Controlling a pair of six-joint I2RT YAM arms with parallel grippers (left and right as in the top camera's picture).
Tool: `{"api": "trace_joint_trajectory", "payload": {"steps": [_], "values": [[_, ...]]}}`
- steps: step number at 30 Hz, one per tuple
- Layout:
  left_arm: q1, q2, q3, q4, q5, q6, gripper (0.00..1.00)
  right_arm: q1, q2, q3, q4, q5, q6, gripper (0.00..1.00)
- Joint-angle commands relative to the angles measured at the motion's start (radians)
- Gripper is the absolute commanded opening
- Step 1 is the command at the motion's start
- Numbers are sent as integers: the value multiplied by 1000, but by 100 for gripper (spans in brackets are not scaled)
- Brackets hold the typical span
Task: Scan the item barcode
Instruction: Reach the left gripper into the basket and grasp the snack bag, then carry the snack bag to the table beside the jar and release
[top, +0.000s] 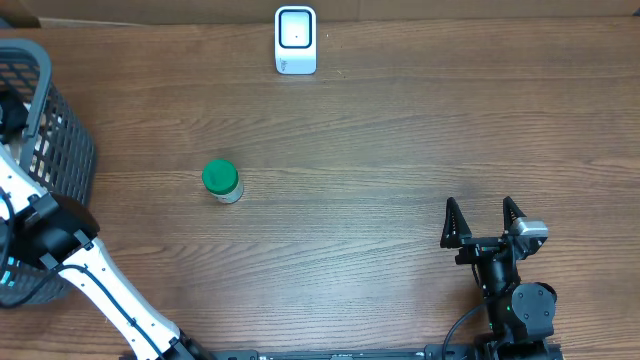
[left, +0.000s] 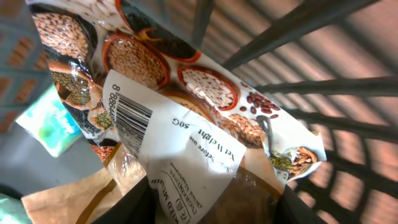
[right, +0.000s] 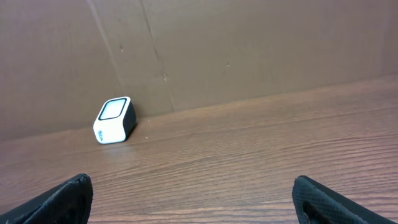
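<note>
- The wooden table (top: 400, 130) fills the overhead view.
- A dark mesh basket (top: 60, 130) stands at the table's 9 o'clock edge.
- The left arm (top: 110, 290), white and black, rises from 7 o'clock and reaches into the basket.
- The right hand (top: 483, 215) rests at 4 o'clock with its fingers spread wide and nothing between them. It points toward 12 o'clock.
- The scanner (top: 296, 40), a white box with a pale, dark-rimmed window, stands at 12 o'clock by the far edge.
- A jar (top: 222, 181) with a green lid stands between the centre and 9 o'clock, well apart from both hands.
- The packet (left: 205, 93), printed with bowls of beans and grains, lies inside the basket against its bars.
- The left hand (left: 205, 202) is at the packet, with the packet's lower end between its dark fingers. They pinch it.
- The barcode (left: 134, 121) faces up on the packet's white label, at 9 o'clock in the left wrist view.
</note>
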Motion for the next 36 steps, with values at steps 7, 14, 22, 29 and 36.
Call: {"api": "trace_joint_trajectory", "payload": {"steps": [7, 14, 22, 29, 36], "values": [[5, -78, 124, -11, 220, -104, 18, 6, -7, -11, 5, 10, -5, 100], [3, -240, 124, -13, 219, -103, 18, 6, -7, -11, 4, 10, -5, 100], [-4, -478, 124, -19, 222, -135, 18, 6, -7, -11, 5, 10, -5, 100], [-100, -648, 124, -34, 312, -147, 19, 6, -7, -11, 5, 10, -5, 100], [-331, -686, 121, -35, 348, -159, 14, 6, -7, -11, 5, 10, -5, 100]]}}
